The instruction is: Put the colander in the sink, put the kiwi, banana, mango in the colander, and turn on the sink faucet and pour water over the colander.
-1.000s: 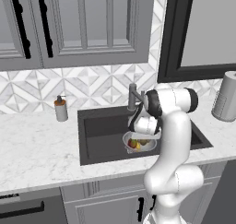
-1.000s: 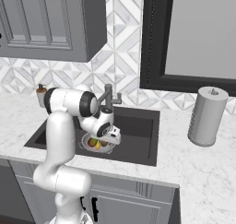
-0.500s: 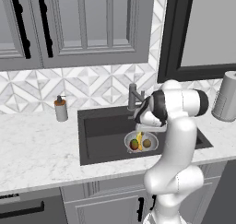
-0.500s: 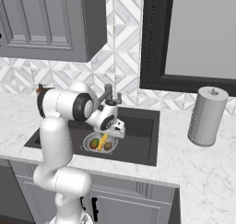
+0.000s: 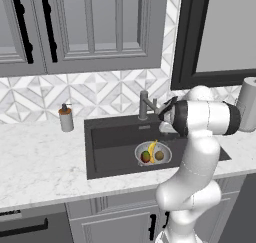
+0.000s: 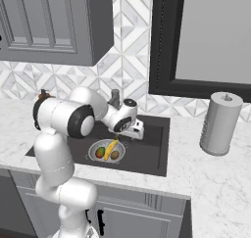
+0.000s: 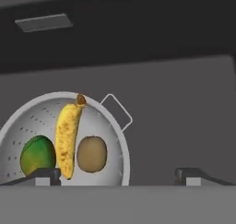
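- Hand view: pincer (image 7: pixel 117 174) standing wide apart, gripping nothing, tips poking up on either side at the bottom edge; colander (image 7: pixel 120 140) lying low and left of the gap, on the dark sink (image 7: pixel 184 108) floor.
- Carrying all three fruits: banana (image 7: pixel 68 138) lying lengthwise down the middle, mango (image 7: pixel 37 155) showing green on one side of it, kiwi (image 7: pixel 91 154) brown and fuzzy on the other.
- Left base view: hanging above the sink's (image 5: pixel 107 137) right half, close to the faucet (image 5: pixel 146 106); colander (image 5: pixel 166 157) sitting near the basin's middle, forward of the spout.
- Risking, in judgement, a glancing push on the lever, with the tips so far apart and the lever so slim.
- Right base view: faucet (image 6: pixel 115 99) partly hidden behind the wrist, so hard telling whether the spout is aiming over the colander (image 6: pixel 93 148); water possibly missing the fruit and hitting bare basin.
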